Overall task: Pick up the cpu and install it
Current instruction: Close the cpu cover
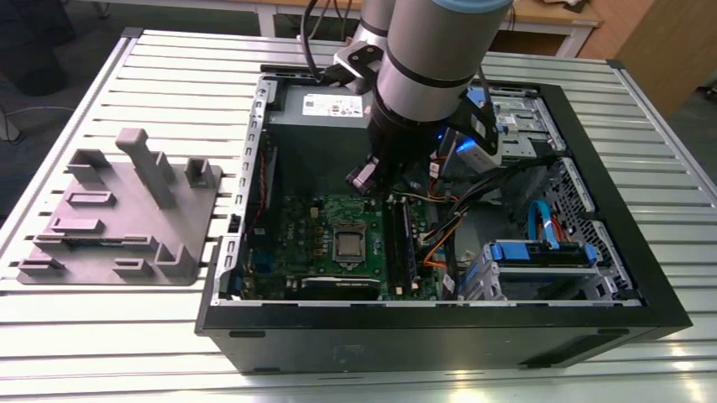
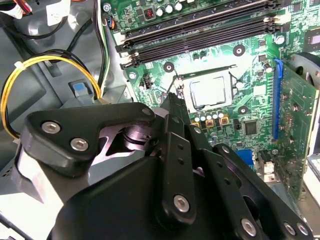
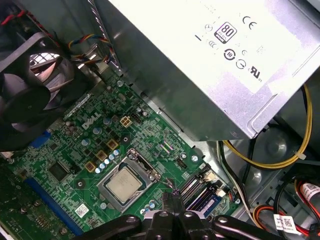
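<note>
The cpu lies flat in its socket on the green board, inside the open computer case. Its pale silver top shows in both wrist views, with the shiny socket frame around it. My gripper hangs above the board, a little toward the power supply side of the socket. The black fingers come together in a narrow tip with nothing between them. In the first wrist view that gripper tip is just beside the socket's corner, apart from the chip.
A grey moulded tray with upright posts stands at the exterior view's left on the slatted table. The power supply, a black fan, memory slots, yellow cables and a blue drive cage crowd the case.
</note>
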Tool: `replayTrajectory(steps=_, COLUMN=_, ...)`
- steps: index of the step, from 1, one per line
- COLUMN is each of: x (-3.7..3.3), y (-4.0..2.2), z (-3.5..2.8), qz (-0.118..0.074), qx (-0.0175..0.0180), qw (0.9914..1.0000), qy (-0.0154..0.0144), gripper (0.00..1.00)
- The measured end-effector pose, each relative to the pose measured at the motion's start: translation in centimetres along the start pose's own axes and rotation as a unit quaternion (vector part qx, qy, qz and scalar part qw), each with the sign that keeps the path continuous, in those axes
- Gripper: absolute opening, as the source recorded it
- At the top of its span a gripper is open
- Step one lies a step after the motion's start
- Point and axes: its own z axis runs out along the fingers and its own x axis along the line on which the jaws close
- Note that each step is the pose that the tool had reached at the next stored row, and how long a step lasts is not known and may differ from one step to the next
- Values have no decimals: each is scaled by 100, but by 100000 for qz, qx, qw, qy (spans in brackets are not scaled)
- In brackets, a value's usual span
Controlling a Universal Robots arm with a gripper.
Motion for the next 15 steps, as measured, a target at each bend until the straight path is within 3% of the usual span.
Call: replayTrajectory(steps=15, x=-12, y=12, z=5, qz=2, qx=0, qw=100000, qy=1, gripper=11)
